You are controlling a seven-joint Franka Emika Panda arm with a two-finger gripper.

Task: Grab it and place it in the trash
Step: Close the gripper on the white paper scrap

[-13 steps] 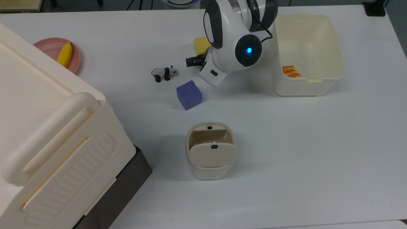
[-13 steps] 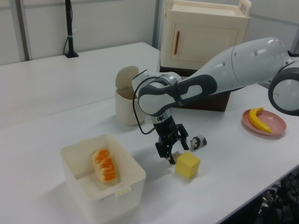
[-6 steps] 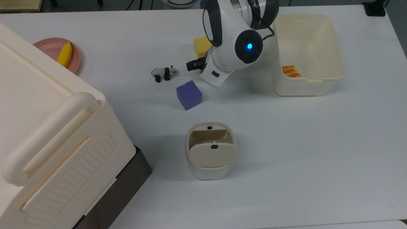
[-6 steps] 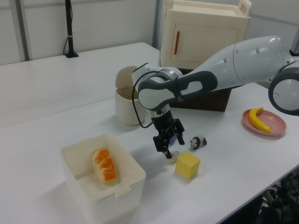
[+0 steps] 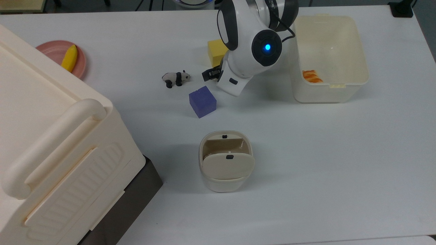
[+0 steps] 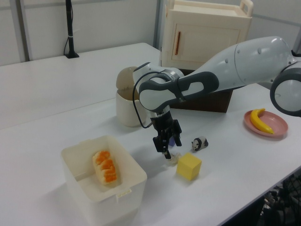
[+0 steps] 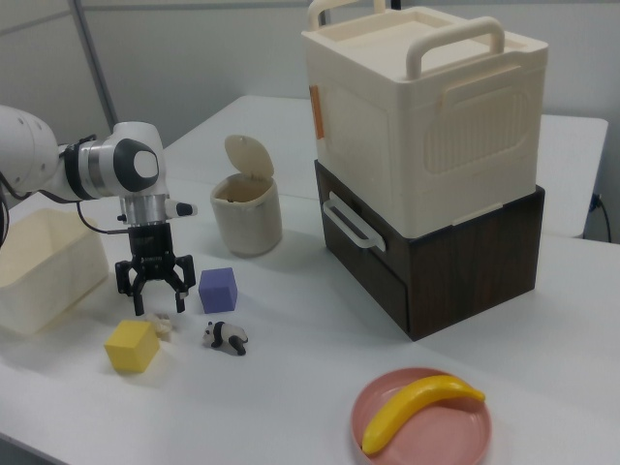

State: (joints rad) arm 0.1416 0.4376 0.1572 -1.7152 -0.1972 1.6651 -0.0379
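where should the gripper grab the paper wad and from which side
From straight above, closing across the middle of the paper wad. It is a small irregular lump lying on the table, with the yellow cube close beside it, so a side approach looks blocked. The open gripper hangs over it.

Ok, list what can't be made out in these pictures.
- Wad: in the top view the arm covers it.
- Contact: the gripper is over the wad, but whether they touch cannot be told.
- Bin: its flap and walls hide what lies inside, in every view.
- Box: cut off by the top view's left edge.
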